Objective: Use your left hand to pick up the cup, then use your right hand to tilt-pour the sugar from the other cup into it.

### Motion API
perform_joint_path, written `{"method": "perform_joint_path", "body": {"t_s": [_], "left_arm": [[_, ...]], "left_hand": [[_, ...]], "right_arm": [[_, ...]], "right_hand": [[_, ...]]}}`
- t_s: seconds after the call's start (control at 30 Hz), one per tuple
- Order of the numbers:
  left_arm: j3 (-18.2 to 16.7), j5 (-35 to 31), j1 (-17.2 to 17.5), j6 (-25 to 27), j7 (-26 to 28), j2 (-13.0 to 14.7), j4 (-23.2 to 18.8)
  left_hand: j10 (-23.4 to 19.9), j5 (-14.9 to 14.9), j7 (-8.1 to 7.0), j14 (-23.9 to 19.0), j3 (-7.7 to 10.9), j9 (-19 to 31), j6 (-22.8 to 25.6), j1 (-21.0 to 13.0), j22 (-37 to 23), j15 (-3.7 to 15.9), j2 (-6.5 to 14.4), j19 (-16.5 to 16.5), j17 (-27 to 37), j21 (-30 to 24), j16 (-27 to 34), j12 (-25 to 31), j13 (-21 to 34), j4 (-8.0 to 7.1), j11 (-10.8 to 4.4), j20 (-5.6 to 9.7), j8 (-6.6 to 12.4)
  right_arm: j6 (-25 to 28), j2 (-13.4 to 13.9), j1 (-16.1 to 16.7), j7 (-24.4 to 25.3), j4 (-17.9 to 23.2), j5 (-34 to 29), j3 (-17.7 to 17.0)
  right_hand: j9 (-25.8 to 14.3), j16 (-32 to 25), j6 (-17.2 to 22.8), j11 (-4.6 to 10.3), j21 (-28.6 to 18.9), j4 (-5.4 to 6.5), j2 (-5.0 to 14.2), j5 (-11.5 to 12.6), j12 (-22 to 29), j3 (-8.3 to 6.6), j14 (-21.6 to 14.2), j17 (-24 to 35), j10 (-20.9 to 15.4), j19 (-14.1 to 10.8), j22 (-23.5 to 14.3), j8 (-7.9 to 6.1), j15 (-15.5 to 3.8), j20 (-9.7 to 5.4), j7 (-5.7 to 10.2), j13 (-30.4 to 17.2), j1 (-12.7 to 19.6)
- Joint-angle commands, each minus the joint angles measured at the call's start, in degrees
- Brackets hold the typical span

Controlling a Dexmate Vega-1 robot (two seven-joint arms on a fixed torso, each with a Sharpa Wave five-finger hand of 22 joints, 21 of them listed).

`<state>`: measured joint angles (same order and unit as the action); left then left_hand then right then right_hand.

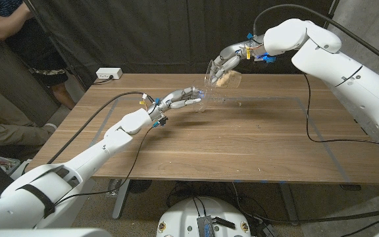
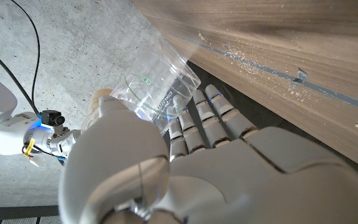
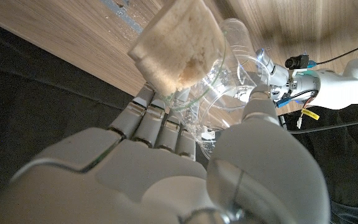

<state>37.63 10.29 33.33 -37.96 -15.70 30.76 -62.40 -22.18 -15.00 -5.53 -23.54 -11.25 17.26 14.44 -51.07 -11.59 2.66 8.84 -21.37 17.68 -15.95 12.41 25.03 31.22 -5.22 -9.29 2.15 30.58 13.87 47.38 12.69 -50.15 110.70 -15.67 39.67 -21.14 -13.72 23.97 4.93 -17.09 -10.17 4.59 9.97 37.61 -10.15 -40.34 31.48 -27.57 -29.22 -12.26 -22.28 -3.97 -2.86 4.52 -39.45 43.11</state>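
Head view: the left hand (image 1: pixel 179 99), just left of the frame's centre, holds a clear cup (image 1: pixel 197 96) above the wooden table (image 1: pixel 242 145), its mouth facing up. Up and to the right, near the top centre, the right hand (image 1: pixel 227 60) grips the other cup (image 1: pixel 224 78), clear plastic with pale tan sugar (image 1: pixel 227 79) inside, tilted with its mouth down toward the left hand's cup. The two cups are near each other; whether their rims touch I cannot tell from here.

The right wrist view brings the sugar cup (image 3: pixel 194 59) close: the sugar (image 3: pixel 176 50) sits as a packed, pale brown mass against the base end, and the fingers (image 3: pixel 157 121) and thumb wrap the clear wall. Beyond it the second cup's (image 3: pixel 244 46) rim overlaps the first in the picture, with the left hand (image 3: pixel 278 74) behind it. White grains lie scattered along a blue tape line (image 3: pixel 126 12) on the table (image 3: pixel 55 37).

The left wrist view shows the left hand (image 2: pixel 185 155) closed round the cup (image 2: pixel 160 87), which has faint green markings on its wall. Spilt grains (image 2: pixel 253 59) lie beside the blue line on the table (image 2: pixel 278 37).

The left arm reaches up from the lower left, nearly straight; the right arm comes in from the right edge and bends at the elbow, so that the hand is above the cups. A person sits at the upper left edge.
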Motion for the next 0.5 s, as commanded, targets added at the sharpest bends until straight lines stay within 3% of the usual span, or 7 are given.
{"method": "perform_joint_path", "body": {"t_s": [0.03, 0.5], "left_arm": [[0.06, 0.12, -0.28, -1.18, 0.26, -0.51, 1.56], [0.34, 0.39, -0.76, -1.93, -0.32, -1.20, 2.71]], "left_hand": [[-0.58, 0.37, 0.05, -0.47, 0.18, 0.14, 0.55, -0.42, -0.26, 7.50, 0.07, 0.11, 0.29, -0.13, -0.15, 0.25, 0.26, 0.09, -0.12, 0.28, 0.35], [-0.61, 0.45, 0.02, -0.51, 0.25, 0.04, 0.68, -0.48, -0.27, 7.57, 0.07, 0.13, 0.33, -0.15, -0.19, 0.25, 0.29, 0.00, 0.13, 0.29, 0.41]], "right_arm": [[-0.18, -0.76, -1.05, -2.24, 0.54, -2.27, 0.90], [-1.25, -1.29, -1.93, -4.24, 0.32, -4.37, 1.57]], "right_hand": [[-0.33, 0.03, 0.49, -0.09, 0.12, 2.12, 0.71, 0.26, 0.26, -2.58, -0.57, 0.16, -0.50, 0.14, -0.13, 0.21, -9.42, -4.07, 0.35, -0.12, 0.25], [-0.43, 0.02, 0.70, 0.16, 0.16, 2.17, 0.72, 0.27, 0.22, -2.62, -0.71, 0.24, -0.78, 0.14, -0.13, 0.25, -9.43, -4.07, 0.29, -0.11, 0.13]]}}
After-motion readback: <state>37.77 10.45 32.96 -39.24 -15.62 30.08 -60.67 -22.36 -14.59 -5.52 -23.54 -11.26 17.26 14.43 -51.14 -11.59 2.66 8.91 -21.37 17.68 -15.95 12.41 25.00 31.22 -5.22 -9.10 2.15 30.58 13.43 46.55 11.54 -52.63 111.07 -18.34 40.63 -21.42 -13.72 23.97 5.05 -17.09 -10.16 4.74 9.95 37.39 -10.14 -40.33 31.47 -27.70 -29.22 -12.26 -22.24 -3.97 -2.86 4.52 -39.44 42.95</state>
